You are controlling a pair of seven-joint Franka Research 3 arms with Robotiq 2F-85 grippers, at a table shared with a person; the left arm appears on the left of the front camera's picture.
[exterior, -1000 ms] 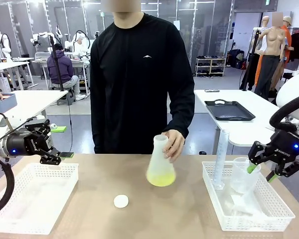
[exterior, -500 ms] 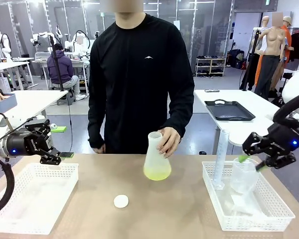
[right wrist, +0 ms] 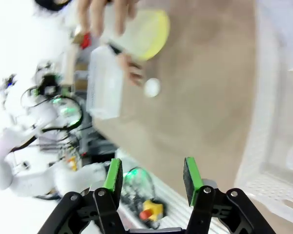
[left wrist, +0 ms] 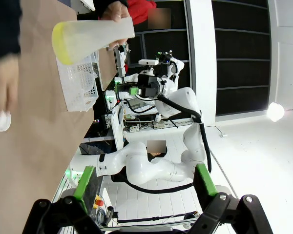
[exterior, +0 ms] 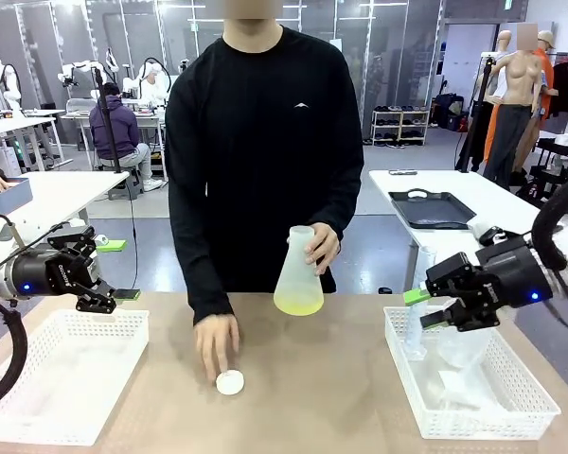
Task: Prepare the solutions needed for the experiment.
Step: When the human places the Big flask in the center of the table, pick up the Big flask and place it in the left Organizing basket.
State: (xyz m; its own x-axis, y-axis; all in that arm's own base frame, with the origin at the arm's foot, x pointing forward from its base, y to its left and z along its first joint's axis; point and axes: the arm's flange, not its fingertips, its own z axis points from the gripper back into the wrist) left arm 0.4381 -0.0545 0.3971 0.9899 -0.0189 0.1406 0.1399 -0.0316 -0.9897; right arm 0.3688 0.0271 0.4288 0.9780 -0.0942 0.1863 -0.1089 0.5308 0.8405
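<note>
The person across the table holds a translucent conical flask (exterior: pixel 298 270) lifted off the tabletop in one hand. The solution (exterior: pixel 298 304), a pale yellow-green liquid, pools in its base and also shows in the wrist views (left wrist: pixel 61 45) (right wrist: pixel 154 33). The person's other hand (exterior: pixel 215 342) rests on a small white cap (exterior: pixel 231 382) on the table. My left gripper (exterior: pixel 104 286) (left wrist: pixel 144 178) hovers open at the far left over the left basket. My right gripper (exterior: pixel 424 309) (right wrist: pixel 151 170) hangs over the right basket's left edge, jaws apart with nothing between them.
A white mesh basket (exterior: pixel 38 418) sits at the front left. Another white basket (exterior: pixel 540 409) at the front right holds clear labware (exterior: pixel 459 357). The person stands close against the far edge of the table.
My right gripper swung left and turned, leaving the beaker for the basket's left edge. The person raised the flask higher and brought the other hand down onto the white cap.
</note>
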